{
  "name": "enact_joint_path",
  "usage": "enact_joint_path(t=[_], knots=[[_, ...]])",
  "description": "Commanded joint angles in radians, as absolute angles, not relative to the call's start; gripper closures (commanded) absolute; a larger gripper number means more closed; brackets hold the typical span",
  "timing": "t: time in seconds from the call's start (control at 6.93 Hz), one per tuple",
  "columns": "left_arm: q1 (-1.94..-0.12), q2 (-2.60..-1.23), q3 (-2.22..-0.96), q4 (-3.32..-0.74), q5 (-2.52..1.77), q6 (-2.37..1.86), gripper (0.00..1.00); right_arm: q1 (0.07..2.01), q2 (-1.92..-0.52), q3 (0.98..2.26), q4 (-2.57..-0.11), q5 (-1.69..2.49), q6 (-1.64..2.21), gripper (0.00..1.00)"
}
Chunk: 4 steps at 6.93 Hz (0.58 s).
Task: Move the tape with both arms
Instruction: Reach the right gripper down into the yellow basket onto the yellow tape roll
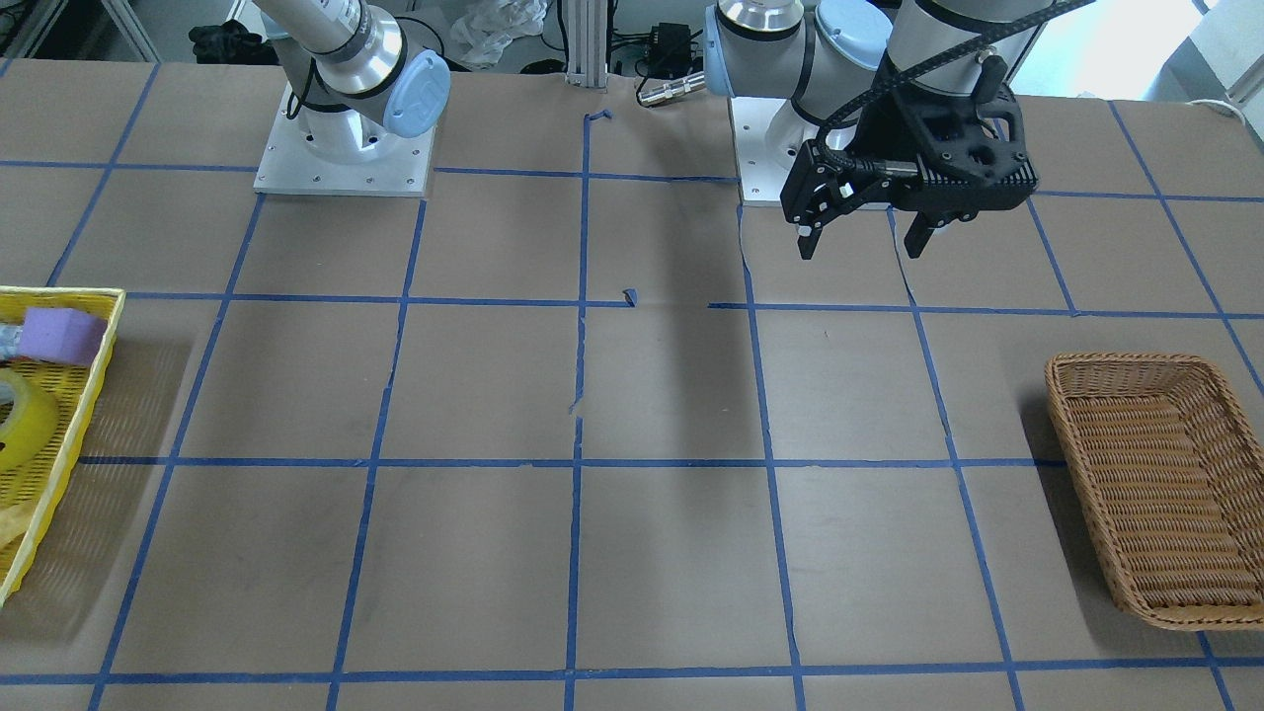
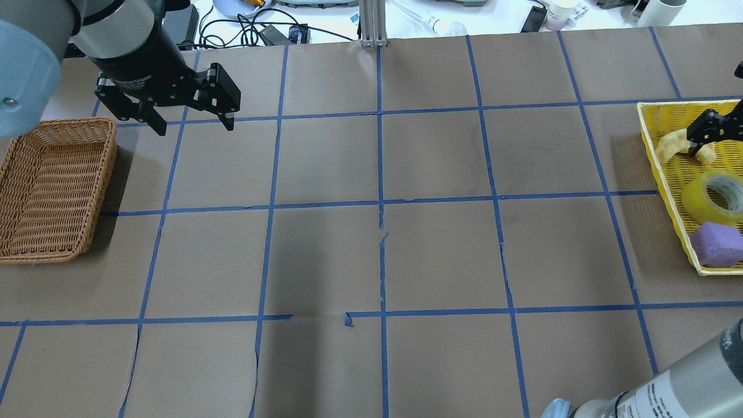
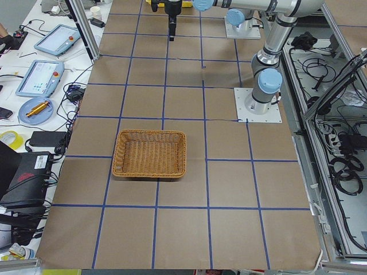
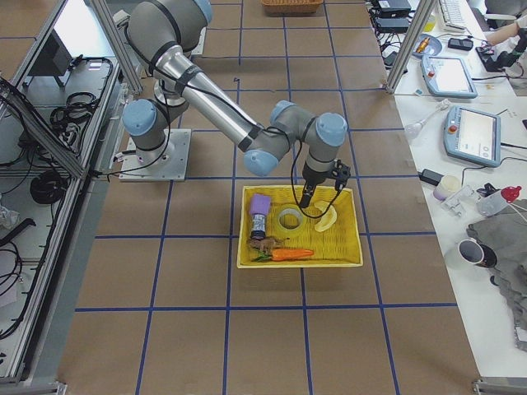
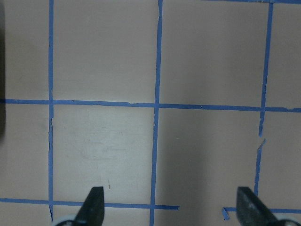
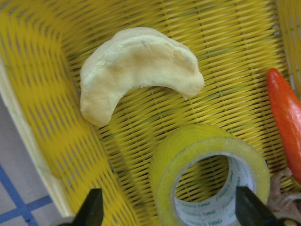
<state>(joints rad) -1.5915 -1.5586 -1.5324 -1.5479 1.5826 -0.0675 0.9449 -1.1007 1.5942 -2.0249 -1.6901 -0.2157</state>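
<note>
The yellow tape roll (image 2: 711, 197) lies flat in the yellow basket (image 2: 672, 200) at the table's right end. It also shows in the front view (image 1: 20, 415), the right side view (image 4: 290, 219) and the right wrist view (image 6: 211, 174). My right gripper (image 2: 699, 148) hovers open and empty over the basket, above the tape and a pale crescent-shaped bread (image 6: 141, 66); its fingertips (image 6: 94, 207) frame the roll's near side. My left gripper (image 2: 194, 125) hangs open and empty over bare table at the far left; it also shows in the front view (image 1: 859, 242).
A brown wicker basket (image 2: 58, 122) sits at the table's left end. In the yellow basket lie a purple sponge block (image 2: 717, 245), an orange carrot (image 6: 284, 117) and a small brown item beside it. Blue tape lines grid the brown table.
</note>
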Motion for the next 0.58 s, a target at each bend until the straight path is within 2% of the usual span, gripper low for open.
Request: enact_joint_path(t=[0.0,0.29,0.43], knots=[[-1.591,-1.559,-1.532,-1.548,1.582,-0.067,0.00,0.937,-1.055,1.615,-2.046,-1.724,-0.113,0.00],[-1.591,-1.559,-1.532,-1.548,1.583,-0.067,0.00,0.937,-1.057,1.654,-2.049,-1.723,-0.083,0.00],[-1.591,-1.559,-1.532,-1.548,1.582,-0.067,0.00,0.937,-1.057,1.652,-2.049,-1.720,-0.081,0.37]])
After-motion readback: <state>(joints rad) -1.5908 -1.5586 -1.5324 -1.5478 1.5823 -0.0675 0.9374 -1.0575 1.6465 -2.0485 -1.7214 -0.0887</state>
